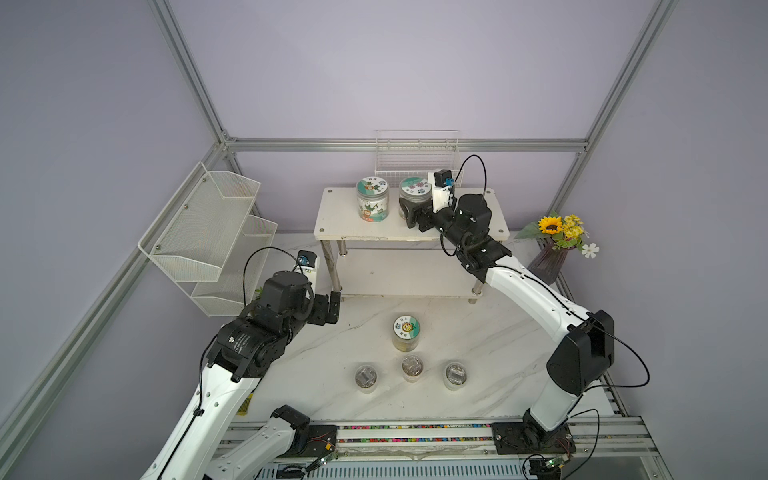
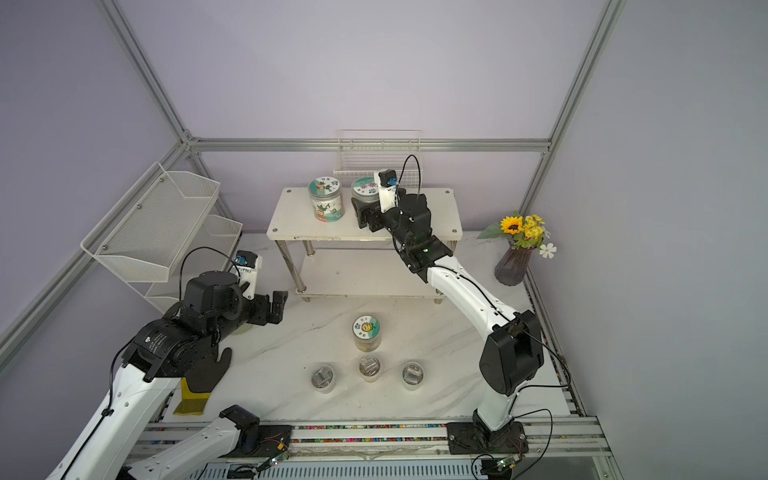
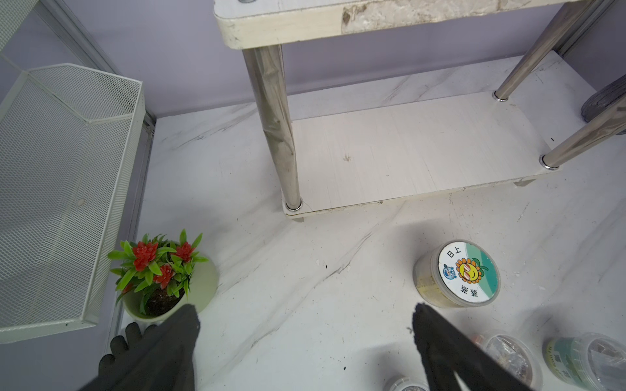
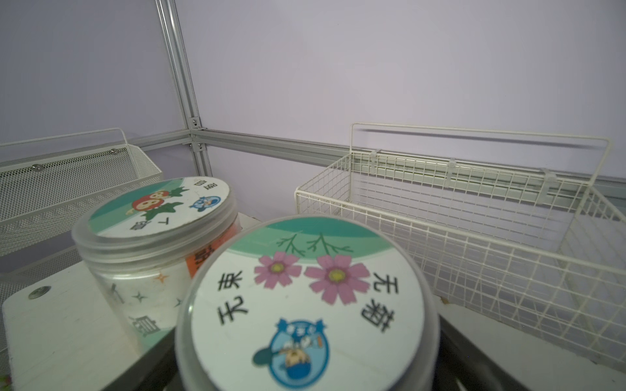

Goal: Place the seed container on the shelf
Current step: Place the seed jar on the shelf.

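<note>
Right hand [image 1: 413,216] astride seed container [image 1: 413,189], upright on shelf [image 1: 336,220] — left hand [image 3: 305,311] splayed.

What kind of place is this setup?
Probably a robot test cell staged as a gardening corner: aluminium frame with plain lilac walls, labelled seed jars on a white shelf, and a vase of flowers.

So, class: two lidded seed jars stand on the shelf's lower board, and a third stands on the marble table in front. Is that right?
Not quite. The strawberry-lid jar and the pink-flower-lid jar stand on the shelf's top board, not its lower board, as both top views show. The third jar does stand on the table in front.
</note>
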`<state>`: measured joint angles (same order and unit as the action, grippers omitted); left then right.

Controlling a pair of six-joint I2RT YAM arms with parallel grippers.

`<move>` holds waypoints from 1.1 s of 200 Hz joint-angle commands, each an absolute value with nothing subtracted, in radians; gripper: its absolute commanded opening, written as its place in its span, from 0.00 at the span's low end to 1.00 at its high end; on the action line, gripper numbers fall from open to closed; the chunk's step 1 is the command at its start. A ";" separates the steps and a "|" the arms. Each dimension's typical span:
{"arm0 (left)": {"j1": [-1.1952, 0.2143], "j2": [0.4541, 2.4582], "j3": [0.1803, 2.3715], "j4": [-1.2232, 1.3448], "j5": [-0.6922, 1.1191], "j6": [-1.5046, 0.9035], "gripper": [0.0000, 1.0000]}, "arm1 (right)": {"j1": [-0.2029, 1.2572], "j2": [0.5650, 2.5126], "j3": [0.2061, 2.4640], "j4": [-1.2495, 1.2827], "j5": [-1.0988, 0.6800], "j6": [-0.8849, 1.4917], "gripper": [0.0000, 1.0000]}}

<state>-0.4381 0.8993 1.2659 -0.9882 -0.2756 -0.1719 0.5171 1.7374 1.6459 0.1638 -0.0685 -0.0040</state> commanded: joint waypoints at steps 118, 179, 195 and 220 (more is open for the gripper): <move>-0.428 0.887 1.299 -0.974 -0.269 -0.163 1.00 | 0.511 1.705 1.626 0.143 -0.092 -0.010 0.97; -0.428 0.890 1.302 -0.978 -0.265 -0.164 1.00 | 0.509 1.669 1.582 0.151 -0.106 -0.015 0.97; -0.428 0.890 1.304 -0.979 -0.265 -0.166 1.00 | 0.509 1.654 1.565 0.157 -0.109 -0.017 0.97; -0.428 0.889 1.305 -0.981 -0.267 -0.165 1.00 | 0.508 1.631 1.542 0.157 -0.111 -0.023 0.97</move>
